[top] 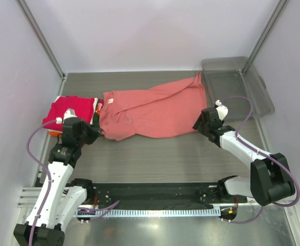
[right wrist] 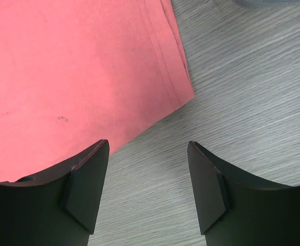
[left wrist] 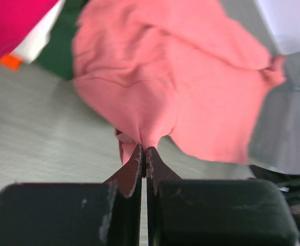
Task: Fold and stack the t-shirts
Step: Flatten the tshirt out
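A salmon-pink t-shirt [top: 152, 107] lies stretched across the table's middle. My left gripper [top: 96, 132] is shut on a pinch of its left near edge; the wrist view shows the cloth [left wrist: 155, 92] bunched into the closed tips [left wrist: 143, 149]. My right gripper [top: 200, 124] is open and empty, just off the shirt's right hemmed corner [right wrist: 175, 87], with bare table between its fingers [right wrist: 88, 174]. A folded stack with a magenta-red shirt [top: 70, 108] on top, and dark green [left wrist: 63, 46] and orange [left wrist: 9, 61] edges under it, sits at the left.
A clear grey plastic bin [top: 237, 84] stands at the back right, touching the shirt's far corner. White enclosure walls close in left, right and back. The metal rail [top: 150, 197] with the arm bases runs along the near edge.
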Available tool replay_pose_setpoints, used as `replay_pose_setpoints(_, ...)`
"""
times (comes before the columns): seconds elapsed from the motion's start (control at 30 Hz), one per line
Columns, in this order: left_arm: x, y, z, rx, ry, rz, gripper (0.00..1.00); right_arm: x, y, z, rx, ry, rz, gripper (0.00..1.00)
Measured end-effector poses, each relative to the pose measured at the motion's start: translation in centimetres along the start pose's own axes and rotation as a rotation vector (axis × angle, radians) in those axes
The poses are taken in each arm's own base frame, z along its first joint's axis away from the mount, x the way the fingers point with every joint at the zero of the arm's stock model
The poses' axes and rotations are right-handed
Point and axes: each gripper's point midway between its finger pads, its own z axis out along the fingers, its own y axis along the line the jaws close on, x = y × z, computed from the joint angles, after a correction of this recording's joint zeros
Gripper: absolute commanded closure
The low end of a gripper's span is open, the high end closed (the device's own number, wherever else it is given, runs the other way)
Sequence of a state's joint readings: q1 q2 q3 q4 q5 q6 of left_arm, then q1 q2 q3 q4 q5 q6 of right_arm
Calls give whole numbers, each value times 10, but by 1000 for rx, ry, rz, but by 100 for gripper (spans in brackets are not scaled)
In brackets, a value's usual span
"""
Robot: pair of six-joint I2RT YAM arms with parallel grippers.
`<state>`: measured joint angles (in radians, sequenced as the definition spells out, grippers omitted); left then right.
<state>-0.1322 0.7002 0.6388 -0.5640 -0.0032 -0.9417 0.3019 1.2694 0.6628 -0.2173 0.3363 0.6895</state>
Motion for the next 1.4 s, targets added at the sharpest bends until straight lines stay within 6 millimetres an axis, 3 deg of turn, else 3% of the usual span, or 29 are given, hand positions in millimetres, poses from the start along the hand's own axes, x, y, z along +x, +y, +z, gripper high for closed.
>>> replay_pose_setpoints(0.27,-59,-90,-18,144,-30,14,100,0,-7,4,25,3,-18,28)
replay_pose_setpoints(0.43,-88,-119,-17,175,-70,3,100,5,-17,14,68,22,-19,26)
replay_pose_setpoints(0.57,-103,-136,2,178,-67,-12,100,10,-17,21,72,40,-21,31)
replay_pose_setpoints(0.7,-112,-145,36,154,-46,-34,100,16,-12,33,72,70,-19,45)
replay_pose_setpoints(0.8,-118,-145,52,134,-42,-42,100,19,-9,40,74,85,-19,62)
replay_pose_setpoints(0.9,-124,-146,54,133,-52,-47,100,18,-7,43,74,86,-16,81)
replay_pose_setpoints(0.93,-126,-146,52,136,-57,-47,100,17,-6,44,71,83,-15,96)
replay_pose_setpoints(1.13,-129,-150,37,159,-82,-37,100,9,2,38,40,72,-5,99)
replay_pose_setpoints(1.4,-114,-134,-17,201,-124,-16,100,-19,9,-35,-115,-22,38,99)
